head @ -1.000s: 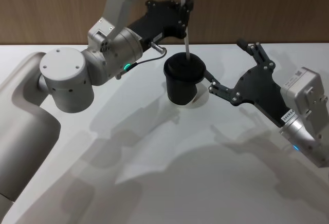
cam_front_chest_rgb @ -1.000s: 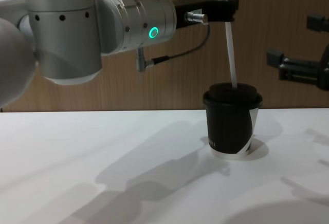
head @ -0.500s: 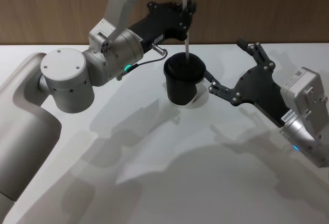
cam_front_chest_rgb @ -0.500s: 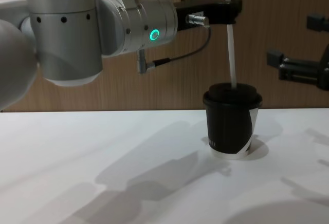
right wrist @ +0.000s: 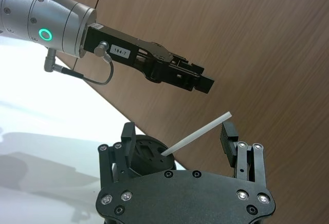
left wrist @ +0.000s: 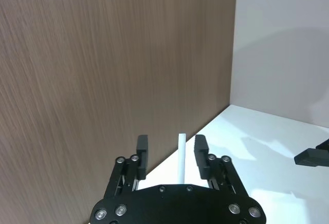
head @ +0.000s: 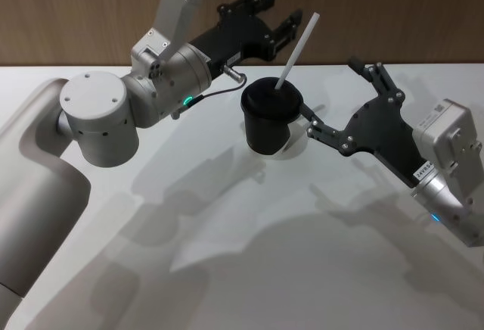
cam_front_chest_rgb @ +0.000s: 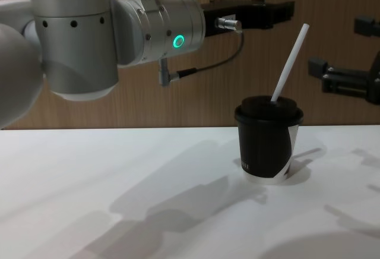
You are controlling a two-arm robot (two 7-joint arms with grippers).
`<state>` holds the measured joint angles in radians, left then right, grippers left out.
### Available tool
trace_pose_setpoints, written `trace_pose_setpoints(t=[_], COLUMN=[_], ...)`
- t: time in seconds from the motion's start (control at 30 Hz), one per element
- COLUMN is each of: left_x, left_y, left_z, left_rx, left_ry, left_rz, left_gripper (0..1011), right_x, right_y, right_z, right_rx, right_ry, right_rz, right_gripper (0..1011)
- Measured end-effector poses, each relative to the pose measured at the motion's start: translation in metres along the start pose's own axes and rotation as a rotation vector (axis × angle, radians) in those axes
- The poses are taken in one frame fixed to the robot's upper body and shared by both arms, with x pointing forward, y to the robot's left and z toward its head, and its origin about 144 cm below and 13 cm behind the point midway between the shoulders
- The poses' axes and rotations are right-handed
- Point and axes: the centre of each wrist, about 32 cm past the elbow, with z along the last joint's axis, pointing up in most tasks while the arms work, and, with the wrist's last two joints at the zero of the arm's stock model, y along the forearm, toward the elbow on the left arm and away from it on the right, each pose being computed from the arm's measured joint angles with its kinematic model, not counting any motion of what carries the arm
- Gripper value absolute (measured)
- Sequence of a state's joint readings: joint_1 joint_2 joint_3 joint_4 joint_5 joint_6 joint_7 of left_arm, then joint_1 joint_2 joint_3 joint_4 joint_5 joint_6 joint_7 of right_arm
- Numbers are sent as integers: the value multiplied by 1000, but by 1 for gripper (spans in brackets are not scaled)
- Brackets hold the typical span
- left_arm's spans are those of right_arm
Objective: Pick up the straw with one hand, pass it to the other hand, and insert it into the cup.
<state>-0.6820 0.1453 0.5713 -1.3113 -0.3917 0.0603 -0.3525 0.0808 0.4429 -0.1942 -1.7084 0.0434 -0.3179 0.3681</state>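
Both jaws spread, I see nothing pinched. Left gripper (head: pixel 266 14) hangs above and behind the cup (head: pixel 270 116); right gripper (head: pixel 342 97) sits right of it. Straw (head: pixel 296 48) stands in the lid, leaning right. Right wrist view shows tag "184.7" on the left gripper.

White table (head: pixel 227 269), matte and smooth, meeting a wood-grain wall (head: pixel 393 12) along its far edge. The one item standing directly on it is the black lidded cup (head: pixel 270 122), upright on its white bottom rim; it stands just in front of and below the spread jaws of the left gripper (head: pixel 265 14), and just beside the spread jaws of the right gripper (head: pixel 344 95). Soft grey shadows cross the tabletop.
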Motion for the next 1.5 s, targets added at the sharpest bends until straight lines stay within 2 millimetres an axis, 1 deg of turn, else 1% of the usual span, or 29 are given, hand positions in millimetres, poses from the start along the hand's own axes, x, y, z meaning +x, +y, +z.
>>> trace_pose_setpoints(t=[0.07,0.1,0.17,0.2,0.3,0.37,0.4,0.47,0.5,0.53,0.57,0.67,0.93,1.03,1.2,1.5], left_x=[0,0,0,0,0,0,0,0,0,1,1,1,3,3,3,2], left_y=[0,0,0,0,0,0,1,2,2,4,5,10,25,31,36,40], left_z=[0,0,0,0,0,0,-1,-1,-2,-2,-2,-4,-10,-13,-15,-18], left_rx=[0,0,0,0,0,0,1,1,1,0,0,1,2,4,3,-3], left_ry=[0,0,1,1,1,1,2,3,3,3,3,4,3,4,0,-3], left_rz=[0,0,0,0,0,0,1,1,2,3,3,7,17,23,27,18], left_gripper=[570,627,672,734,795,867,877,947,947,989,1001,1000,1000,1001,1001,1002], right_x=[0,0,0,0,0,0,0,0,0,0,0,0,2,2,1,-5], right_y=[0,0,0,0,0,0,0,1,1,2,2,5,19,21,30,40], right_z=[0,0,0,0,0,0,0,1,1,2,3,6,24,27,39,52], right_rx=[0,0,0,0,0,0,0,2,3,5,7,14,61,68,101,121], right_ry=[0,0,0,0,0,0,0,2,3,6,8,16,57,67,110,203], right_rz=[0,0,0,0,0,0,0,-3,-5,-10,-13,-27,-95,-105,-137,-145], right_gripper=[1001,1001,1001,1001,1001,1001,1001,1001,1001,1001,1001,1001,1001,1001,1001,1001])
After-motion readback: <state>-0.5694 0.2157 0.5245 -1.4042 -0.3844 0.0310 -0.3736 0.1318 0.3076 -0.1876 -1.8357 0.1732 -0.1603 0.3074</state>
